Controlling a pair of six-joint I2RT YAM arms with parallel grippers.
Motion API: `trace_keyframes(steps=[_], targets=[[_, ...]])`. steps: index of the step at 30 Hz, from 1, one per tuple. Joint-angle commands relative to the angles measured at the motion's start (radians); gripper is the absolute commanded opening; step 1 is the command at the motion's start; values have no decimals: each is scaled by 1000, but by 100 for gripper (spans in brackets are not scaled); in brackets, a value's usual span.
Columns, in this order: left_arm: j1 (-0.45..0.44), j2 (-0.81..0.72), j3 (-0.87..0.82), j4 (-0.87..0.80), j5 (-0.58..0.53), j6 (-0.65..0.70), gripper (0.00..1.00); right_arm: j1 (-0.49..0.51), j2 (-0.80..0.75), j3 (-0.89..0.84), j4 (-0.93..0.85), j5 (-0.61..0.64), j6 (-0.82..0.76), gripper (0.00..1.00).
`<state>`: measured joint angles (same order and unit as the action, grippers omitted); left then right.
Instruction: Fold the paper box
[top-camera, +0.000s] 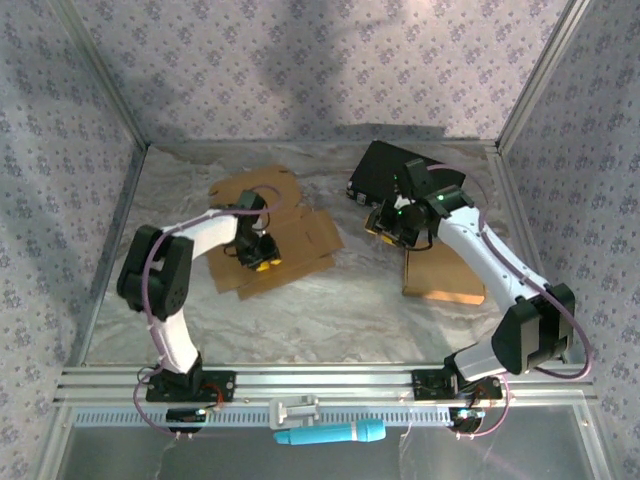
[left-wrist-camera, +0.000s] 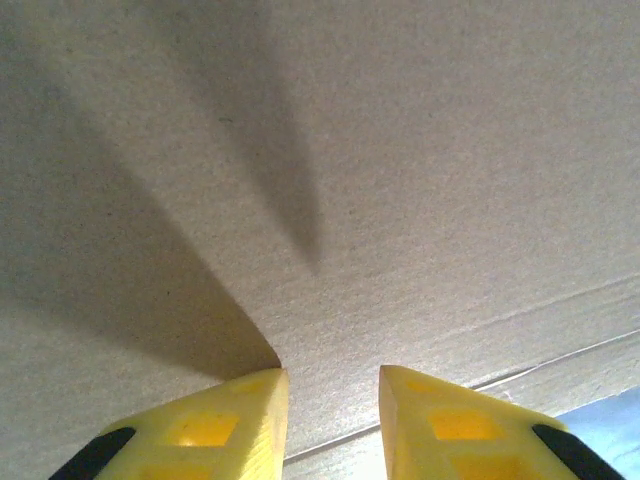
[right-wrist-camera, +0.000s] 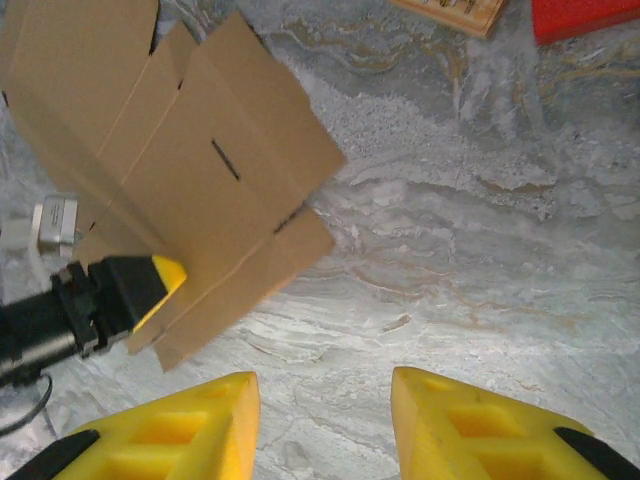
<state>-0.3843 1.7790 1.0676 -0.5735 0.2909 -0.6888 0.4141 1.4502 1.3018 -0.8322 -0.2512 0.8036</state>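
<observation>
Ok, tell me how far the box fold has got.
Nothing folded yet: the cardboard blank lies unfolded on the table. In hand: the left gripper is down on it, jaws apart. The right gripper hangs open over bare table. All folds remain.

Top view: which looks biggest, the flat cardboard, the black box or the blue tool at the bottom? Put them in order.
1. cardboard
2. black box, partly hidden but clearly second
3. blue tool
</observation>
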Motion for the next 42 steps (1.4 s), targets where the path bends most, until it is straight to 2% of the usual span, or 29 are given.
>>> trace_keyframes(steps=[1,5,7,10,13,16,21,28,33,42], targets=[[-25,-95,-135,26,3,0,30,28,35,-31,23,-17,-21,40],[-62,-170,-182,83,50,-47,33,69,49,-129,134,-59,51,40],[-89,-173,-145,93,67,-75,33,100,32,-243,313,-101,161,42],[-113,-169,-85,78,73,-114,34,146,8,-408,595,-72,316,45],[-105,-197,-30,41,50,-119,36,149,36,-512,810,-57,433,46],[-60,-182,35,1,55,-81,37,137,60,-552,925,-28,482,46],[30,-72,120,-58,47,25,36,138,140,-572,1033,-36,571,45],[103,11,205,-98,-88,134,36,169,177,-654,1154,-3,691,45],[111,91,232,-140,-120,167,35,175,201,-675,1204,9,734,44],[96,117,171,-125,-118,178,34,169,279,-707,1388,33,813,43]])
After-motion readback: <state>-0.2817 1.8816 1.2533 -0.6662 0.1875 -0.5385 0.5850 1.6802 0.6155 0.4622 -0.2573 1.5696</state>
